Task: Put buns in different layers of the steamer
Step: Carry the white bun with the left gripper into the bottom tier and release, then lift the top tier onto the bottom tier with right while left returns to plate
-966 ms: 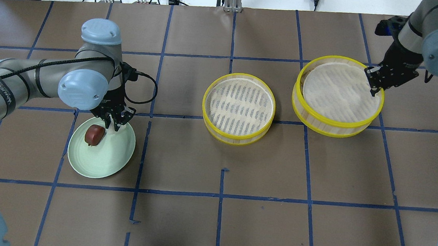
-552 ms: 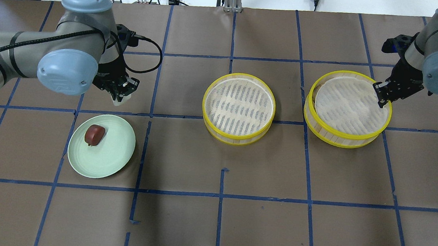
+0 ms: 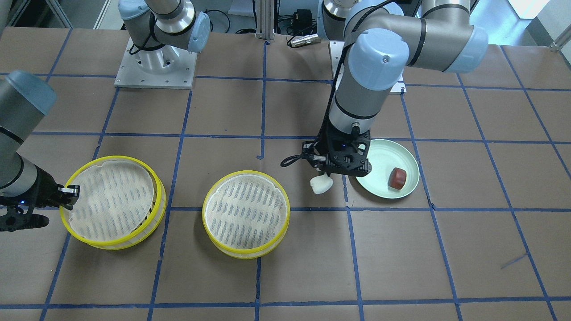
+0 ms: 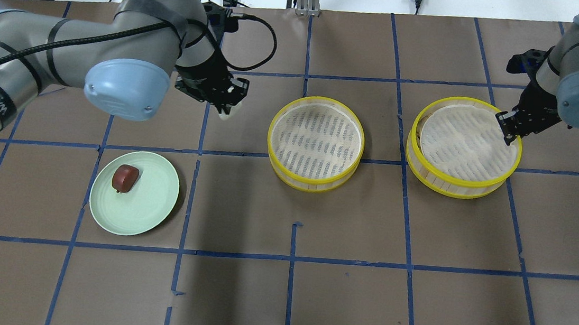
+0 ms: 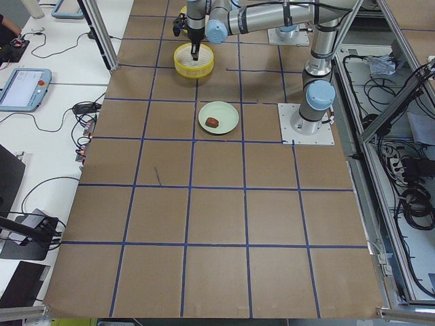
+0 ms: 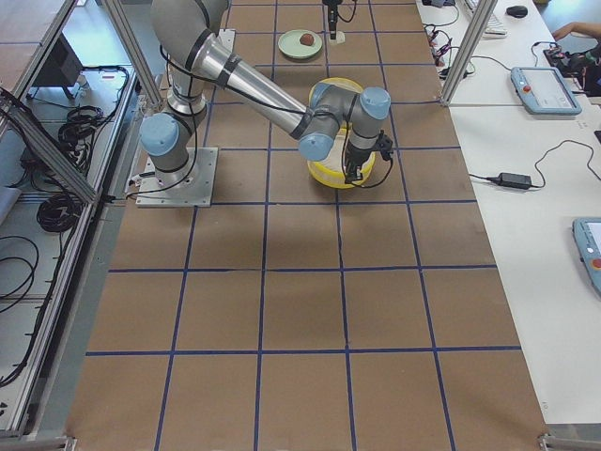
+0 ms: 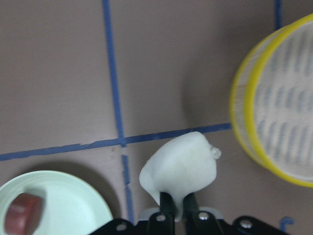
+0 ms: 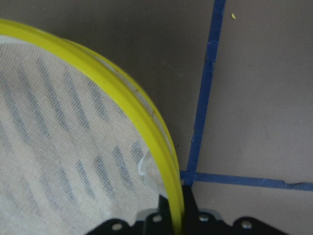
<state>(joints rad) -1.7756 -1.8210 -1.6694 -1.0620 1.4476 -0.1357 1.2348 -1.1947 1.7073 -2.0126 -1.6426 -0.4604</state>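
White bun (image 7: 178,169) tight in left pincer (image 7: 177,199), right pincer (image 8: 176,196) tight on tray (image 4: 459,188) rim, brown bun (image 4: 125,177) on plate (image 4: 146,212)

Pale green round plate (image 7: 63,205): cut off by the lower left corner of the left wrist view, and partly covered by the left gripper (image 7: 177,208) in the front-facing view. Dark reddish-brown rounded bun (image 7: 22,213): blurred. White rounded bun (image 7: 178,169): underside hidden between the fingers, and largely covered when seen from overhead. Middle yellow-rimmed cloth-lined steamer tray (image 7: 249,98): blurred, cut off by the right edge. Outer yellow-rimmed cloth-lined steamer tray (image 8: 142,112): cut off by the left and bottom edges of the right wrist view. Right gripper (image 8: 178,203): mostly cut off by the bottom edge.
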